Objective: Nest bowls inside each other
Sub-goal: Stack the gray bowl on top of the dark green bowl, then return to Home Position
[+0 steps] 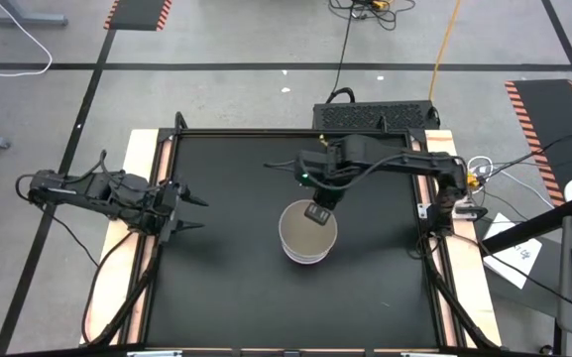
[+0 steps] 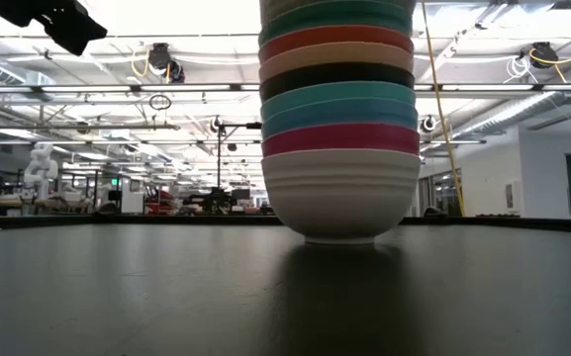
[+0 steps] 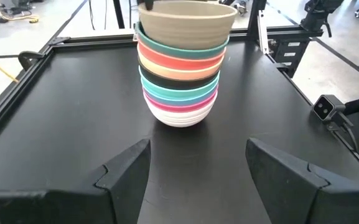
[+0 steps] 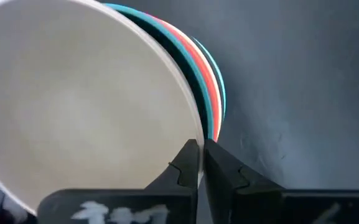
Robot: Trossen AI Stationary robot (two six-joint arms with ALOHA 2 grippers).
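Note:
Several bowls stand nested in one upright stack [image 1: 308, 238] near the table's middle. A white bowl [image 2: 336, 198] is at the bottom, resting on its foot, and an olive-grey bowl [image 3: 185, 22] is on top. Between them show magenta, teal, black, peach and red rims [image 3: 179, 68]. My right gripper [image 4: 202, 146] is shut and points steeply down at the far side of the top bowl's rim [image 1: 317, 211]. My left gripper [image 3: 198, 146] waits open at the table's left edge [image 1: 194, 213], facing the stack from a distance. My right gripper's shut fingertips [image 4: 190, 155] come from above at the olive-grey bowl's rim [image 4: 198, 134], on the stack's far side. One finger shows over the bowl's inside, the other over its outside. I cannot tell whether they touch or pinch the rim. The bowl is only partly lowered into the stack.
The black tabletop [image 1: 226, 288] lies open on all sides of the stack, bounded by a raised frame [image 1: 167, 149]. Cables and a small device [image 3: 323, 107] sit past the right edge.

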